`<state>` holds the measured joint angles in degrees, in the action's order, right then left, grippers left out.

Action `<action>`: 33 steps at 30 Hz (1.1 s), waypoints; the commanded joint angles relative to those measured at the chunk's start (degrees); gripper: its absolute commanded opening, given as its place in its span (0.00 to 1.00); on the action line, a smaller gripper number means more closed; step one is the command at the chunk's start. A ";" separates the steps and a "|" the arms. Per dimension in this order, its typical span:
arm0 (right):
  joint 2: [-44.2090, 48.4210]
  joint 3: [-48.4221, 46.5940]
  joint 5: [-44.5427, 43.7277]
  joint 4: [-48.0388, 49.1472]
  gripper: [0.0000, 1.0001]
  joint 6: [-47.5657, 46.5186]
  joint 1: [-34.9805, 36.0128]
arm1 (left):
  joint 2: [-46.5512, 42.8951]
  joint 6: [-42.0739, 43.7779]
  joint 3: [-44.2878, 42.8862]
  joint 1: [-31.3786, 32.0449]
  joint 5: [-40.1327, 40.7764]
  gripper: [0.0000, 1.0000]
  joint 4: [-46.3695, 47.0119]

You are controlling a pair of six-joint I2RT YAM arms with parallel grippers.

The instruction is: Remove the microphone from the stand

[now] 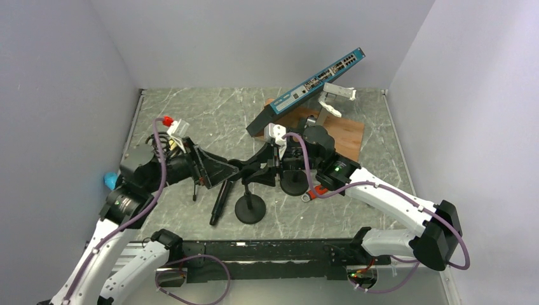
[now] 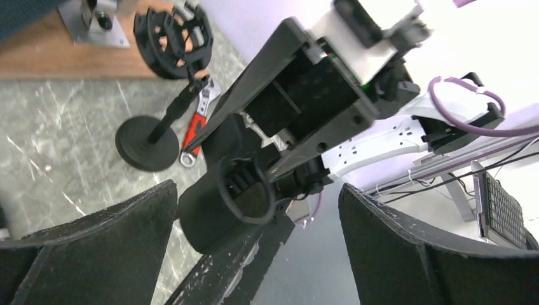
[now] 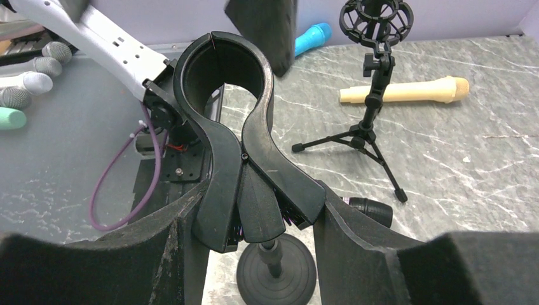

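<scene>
Black microphone (image 1: 219, 203) perhaps just under released left tool (image 2: 257, 190) — right tool (image 3: 260, 203) tight on clip (image 3: 260, 146).

The top external camera is looking down from above and behind the arm bases, taking in the whole grey marbled surface (image 1: 191, 127) from well back. The left wrist camera is peering rightward past the left gripper (image 2: 257, 190), sitting close to the black plastic microphone clip (image 2: 222, 210). The right wrist camera is facing left past the right gripper (image 3: 260, 200), sitting very near that clip (image 3: 241, 127). All three views are sharing the clip (image 1: 253, 173).
</scene>
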<state>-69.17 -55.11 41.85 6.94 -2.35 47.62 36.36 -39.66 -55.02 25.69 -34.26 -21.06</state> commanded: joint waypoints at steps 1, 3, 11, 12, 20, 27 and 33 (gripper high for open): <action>-1.04 -0.78 -1.06 -1.31 0.00 -0.20 -0.15 | 0.90 -2.37 1.93 0.12 -3.46 0.99 3.89; -1.16 -0.93 -1.06 -1.44 0.00 -0.20 -0.12 | 1.67 -1.36 1.80 0.14 -2.62 0.99 2.01; -1.73 -1.46 -1.06 -1.23 0.00 -0.31 -0.10 | 2.73 -1.86 5.66 0.53 -0.20 0.89 2.38; -2.00 -1.49 -1.13 -1.15 0.00 -0.17 -0.14 | 3.14 -2.09 6.44 0.56 -0.16 0.85 2.76; -3.24 -1.73 -4.35 -3.38 0.06 -0.11 -0.20 | 3.48 -1.63 15.24 0.85 4.23 0.43 4.10; -2.44 4.91 -6.19 2.24 0.06 4.01 -0.16 | 2.27 -2.80 25.01 0.94 5.34 0.25 5.98; -4.57 9.64 -7.47 5.99 0.07 7.22 -0.04 | 2.23 -2.89 29.97 1.32 6.54 0.22 7.26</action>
<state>-72.20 -47.48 37.45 10.81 -0.27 47.37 36.51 -46.52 -30.81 26.89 -33.56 -3.05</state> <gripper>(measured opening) 0.544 0.593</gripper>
